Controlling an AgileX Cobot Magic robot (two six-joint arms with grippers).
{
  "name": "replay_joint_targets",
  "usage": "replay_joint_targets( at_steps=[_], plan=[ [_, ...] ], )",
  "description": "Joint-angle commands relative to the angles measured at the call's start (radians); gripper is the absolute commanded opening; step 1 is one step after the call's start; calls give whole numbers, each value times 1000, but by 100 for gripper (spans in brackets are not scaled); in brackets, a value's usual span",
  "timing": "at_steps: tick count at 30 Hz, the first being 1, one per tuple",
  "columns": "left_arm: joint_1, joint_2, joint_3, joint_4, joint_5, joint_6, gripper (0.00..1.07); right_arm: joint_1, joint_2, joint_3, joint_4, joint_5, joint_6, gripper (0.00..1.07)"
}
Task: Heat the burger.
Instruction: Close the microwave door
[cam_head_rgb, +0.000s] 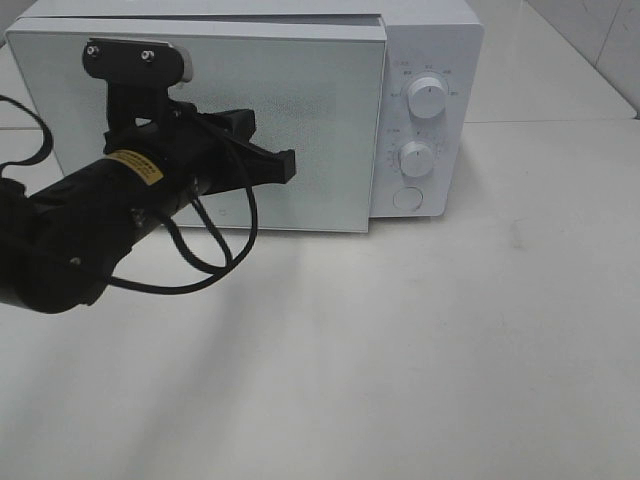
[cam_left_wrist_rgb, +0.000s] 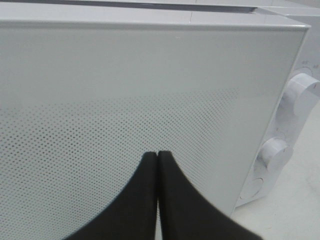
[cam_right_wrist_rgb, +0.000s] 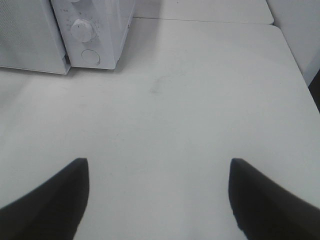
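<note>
Two grippers show. The left gripper (cam_head_rgb: 287, 165), jaws pressed together, points its tips close at the microwave door (cam_head_rgb: 300, 90), well inside the door's edges. The right gripper (cam_right_wrist_rgb: 159, 200) hangs spread wide over the table (cam_head_rgb: 420, 350), with open tabletop all round it. I cannot tell where the burger is.

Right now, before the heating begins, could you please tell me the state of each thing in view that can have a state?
Microwave door: closed or very nearly; latch not visible.
Upper knob: pointer about straight up.
Lower knob: setting too small to read.
Left gripper: shut, empty, in front of the door.
Right gripper: open, empty, above the table.
Burger: not in view.
</note>
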Motion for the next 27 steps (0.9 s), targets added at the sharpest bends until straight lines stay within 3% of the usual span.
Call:
replay_joint_targets(
  at_steps=[1,10,15,22,27],
  plan=[
    [-7,30,-78,-66,59,26,0,-4,-28,3,-1,1,0,75],
    [-7,98,-205,-119,113,81,0,-4,-28,3,-1,1,0,75],
    [-7,160,-316,-181,168,161,0,-4,-28,3,-1,1,0,75],
    [1,201,-393,-225,184,205,0,-4,-28,3,-1,1,0,75],
    [20,233,-465,-226,226,205,0,-4,-28,3,-1,1,0,75]
  ],
)
